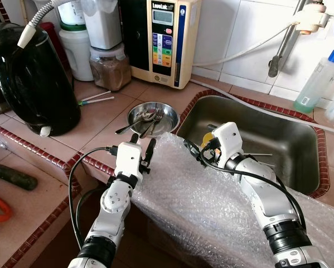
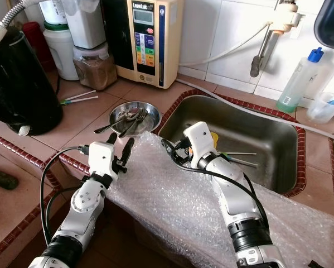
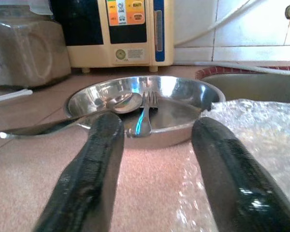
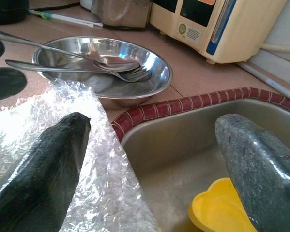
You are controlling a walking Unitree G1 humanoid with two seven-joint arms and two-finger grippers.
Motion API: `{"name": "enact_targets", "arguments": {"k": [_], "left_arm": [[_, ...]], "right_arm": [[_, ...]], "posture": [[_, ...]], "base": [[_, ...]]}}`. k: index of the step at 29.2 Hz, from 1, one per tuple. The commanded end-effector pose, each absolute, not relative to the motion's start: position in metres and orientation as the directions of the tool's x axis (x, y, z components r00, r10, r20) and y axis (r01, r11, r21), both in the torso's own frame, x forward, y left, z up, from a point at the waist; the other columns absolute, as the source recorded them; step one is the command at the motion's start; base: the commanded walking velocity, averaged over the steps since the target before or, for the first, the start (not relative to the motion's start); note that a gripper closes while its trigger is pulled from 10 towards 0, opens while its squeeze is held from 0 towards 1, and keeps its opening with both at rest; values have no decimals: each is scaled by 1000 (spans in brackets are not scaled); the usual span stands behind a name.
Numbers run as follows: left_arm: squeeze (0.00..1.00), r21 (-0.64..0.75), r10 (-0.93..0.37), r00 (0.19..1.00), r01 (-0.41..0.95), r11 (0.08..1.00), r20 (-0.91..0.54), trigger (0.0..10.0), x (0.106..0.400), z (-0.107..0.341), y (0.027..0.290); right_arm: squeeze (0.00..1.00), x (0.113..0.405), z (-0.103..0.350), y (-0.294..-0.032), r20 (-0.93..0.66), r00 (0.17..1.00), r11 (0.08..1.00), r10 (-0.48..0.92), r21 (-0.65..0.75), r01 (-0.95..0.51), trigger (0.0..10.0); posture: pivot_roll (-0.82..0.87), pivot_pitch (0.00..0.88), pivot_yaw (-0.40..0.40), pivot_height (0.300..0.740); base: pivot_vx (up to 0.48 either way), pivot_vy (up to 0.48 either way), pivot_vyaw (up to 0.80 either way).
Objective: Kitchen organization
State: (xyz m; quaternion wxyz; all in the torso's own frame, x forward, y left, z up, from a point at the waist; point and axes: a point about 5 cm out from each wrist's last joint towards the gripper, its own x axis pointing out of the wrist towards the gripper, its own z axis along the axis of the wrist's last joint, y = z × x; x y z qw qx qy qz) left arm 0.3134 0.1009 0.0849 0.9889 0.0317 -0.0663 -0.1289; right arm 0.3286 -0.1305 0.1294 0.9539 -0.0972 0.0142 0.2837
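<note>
A terracotta-tiled kitchen counter holds a steel bowl of cutlery beside the sink. Bubble wrap drapes the counter edge. The left gripper and right gripper hover over it, both spread wide, holding nothing

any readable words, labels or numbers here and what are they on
"LeveLuk": top of the cream water machine on the counter, small and only roughly legible.
Its coloured button captions and display: too small to read.
Round seal on its lower front: blurred.
Label on the clear blue-capped bottle: too small to read.
</note>
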Motion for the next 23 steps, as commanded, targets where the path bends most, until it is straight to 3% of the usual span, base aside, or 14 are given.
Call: {"name": "enact_targets", "arguments": {"k": [1, 12, 13, 14, 20, 21, 23], "left_arm": [[1000, 68, -243, 963, 236, 969, 121, 10000, 319, 88, 98], [1000, 34, -188, 978, 186, 982, 91, 10000, 328, 89, 96], [557, 31, -190, 978, 188, 982, 90, 10000, 329, 90, 95], [0, 28, -189, 978, 187, 982, 87, 10000, 329, 90, 95], [0, 6, -177, 982, 177, 984, 67, 10000, 330, 87, 95], [0, -10, -179, 982, 180, 984, 60, 4118, 330, 86, 94], [0, -15, -184, 981, 185, 983, 59, 4118, 330, 85, 94]], "right_arm": [[0, 327, 130, -130, -84, 833, 812, 546, -192, -551, 10000], [0, 323, 128, -132, -94, 836, 814, 541, -191, -549, 10000], [0, 323, 128, -133, -93, 837, 815, 540, -191, -547, 10000], [0, 323, 128, -133, -93, 837, 815, 539, -192, -546, 10000], [0, 323, 128, -134, -95, 838, 816, 537, -195, -544, 10000], [0, 323, 128, -135, -96, 839, 816, 535, -197, -543, 10000], [0, 323, 128, -135, -96, 839, 816, 535, -197, -543, 10000]], "posture": [[-67, 0, -7, 740], [-81, 0, 0, 740], [-83, 0, 1, 740], [-83, 0, 1, 740], [-87, 0, 0, 740], [-88, 0, 0, 740], [-88, 0, 0, 740]], "base": [[0, 0, 0], [0, 0, 0], [0, 0, 0], [0, 0, 0], [0, 0, 0], [0, 0, 0], [0, 0, 0]]}}
